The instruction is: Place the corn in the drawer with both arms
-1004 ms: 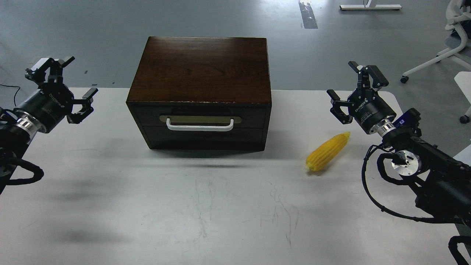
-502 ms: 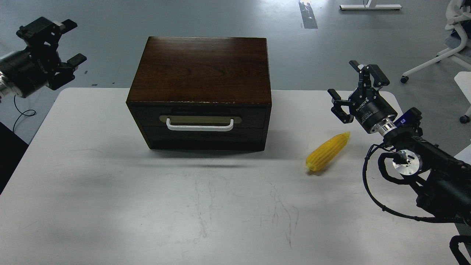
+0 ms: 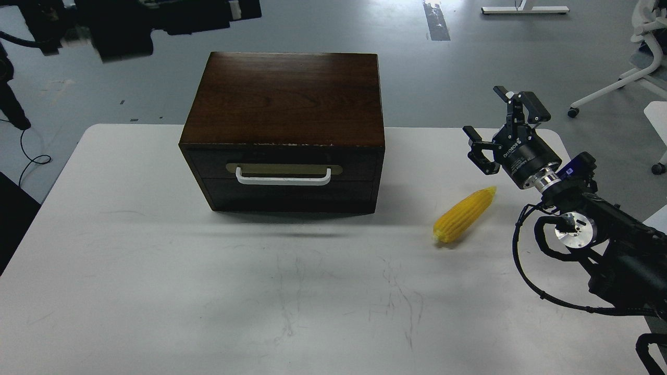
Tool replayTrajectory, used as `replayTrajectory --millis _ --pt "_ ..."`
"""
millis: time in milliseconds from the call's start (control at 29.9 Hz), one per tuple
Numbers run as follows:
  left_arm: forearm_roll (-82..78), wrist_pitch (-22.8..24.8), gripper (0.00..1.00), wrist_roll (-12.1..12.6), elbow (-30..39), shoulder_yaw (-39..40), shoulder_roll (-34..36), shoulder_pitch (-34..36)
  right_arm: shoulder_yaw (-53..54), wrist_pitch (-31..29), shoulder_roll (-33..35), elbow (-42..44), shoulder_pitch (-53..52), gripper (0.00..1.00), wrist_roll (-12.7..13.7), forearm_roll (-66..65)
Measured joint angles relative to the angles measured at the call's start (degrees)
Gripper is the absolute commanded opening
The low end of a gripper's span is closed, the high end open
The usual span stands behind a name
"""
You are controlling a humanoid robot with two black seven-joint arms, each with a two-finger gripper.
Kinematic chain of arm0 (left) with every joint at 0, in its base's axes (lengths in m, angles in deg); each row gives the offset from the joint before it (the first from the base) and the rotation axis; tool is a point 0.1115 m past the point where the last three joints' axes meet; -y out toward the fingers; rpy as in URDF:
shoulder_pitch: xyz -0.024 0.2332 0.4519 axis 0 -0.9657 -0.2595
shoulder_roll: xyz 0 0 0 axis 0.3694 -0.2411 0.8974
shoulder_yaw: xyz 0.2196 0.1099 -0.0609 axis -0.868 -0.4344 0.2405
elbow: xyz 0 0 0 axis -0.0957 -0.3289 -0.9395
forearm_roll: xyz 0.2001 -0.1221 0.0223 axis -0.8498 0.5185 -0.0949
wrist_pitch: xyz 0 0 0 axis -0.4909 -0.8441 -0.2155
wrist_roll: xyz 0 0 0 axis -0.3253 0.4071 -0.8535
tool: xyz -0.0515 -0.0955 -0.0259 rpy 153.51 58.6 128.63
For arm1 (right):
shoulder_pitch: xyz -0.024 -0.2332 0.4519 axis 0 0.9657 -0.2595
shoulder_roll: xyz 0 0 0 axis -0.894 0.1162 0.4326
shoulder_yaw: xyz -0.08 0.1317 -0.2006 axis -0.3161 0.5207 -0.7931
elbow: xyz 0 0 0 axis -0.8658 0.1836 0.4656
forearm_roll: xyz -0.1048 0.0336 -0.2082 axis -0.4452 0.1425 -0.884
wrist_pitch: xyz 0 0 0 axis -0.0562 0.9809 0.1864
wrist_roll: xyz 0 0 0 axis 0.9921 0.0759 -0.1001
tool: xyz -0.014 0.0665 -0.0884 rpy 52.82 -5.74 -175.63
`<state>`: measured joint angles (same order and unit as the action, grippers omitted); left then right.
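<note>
The yellow corn (image 3: 462,214) lies on the white table (image 3: 156,291), right of the dark wooden box (image 3: 284,99), with its tapered end pointing up and right. The drawer (image 3: 284,165) is shut, and its white bar handle (image 3: 283,180) faces me. My right gripper (image 3: 503,122) is open and empty; it hovers just above and to the right of the corn's tip. My left arm (image 3: 130,23) is a dark blur along the top edge, above and left of the box. Its far end (image 3: 239,9) is too blurred to make out the fingers.
The table's rounded far corners are at left (image 3: 91,127) and right (image 3: 550,133). A black cable (image 3: 28,156) trails on the floor at left. A white chair base (image 3: 615,83) stands on the floor at the far right.
My left arm has swung up and to the right, from beside the table's left edge to a blur along the top of the view. My right gripper and the corn have stayed put.
</note>
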<state>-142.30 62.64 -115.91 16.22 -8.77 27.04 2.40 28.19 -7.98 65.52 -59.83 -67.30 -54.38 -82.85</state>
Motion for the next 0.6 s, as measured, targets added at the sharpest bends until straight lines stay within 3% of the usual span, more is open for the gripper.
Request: replayTrajectory --millis 268,602 --pt "-16.7 0.0 0.98 -0.1 4.6 -22.4 -4.7 16.7 0.0 0.0 0.0 0.0 0.0 1.0 0.0 0.0" --pt "-37.4 0.0 0.98 0.0 13.9 -37.6 -6.4 22.2 0.0 0.0 0.0 -0.1 0.6 1.0 0.0 0.0"
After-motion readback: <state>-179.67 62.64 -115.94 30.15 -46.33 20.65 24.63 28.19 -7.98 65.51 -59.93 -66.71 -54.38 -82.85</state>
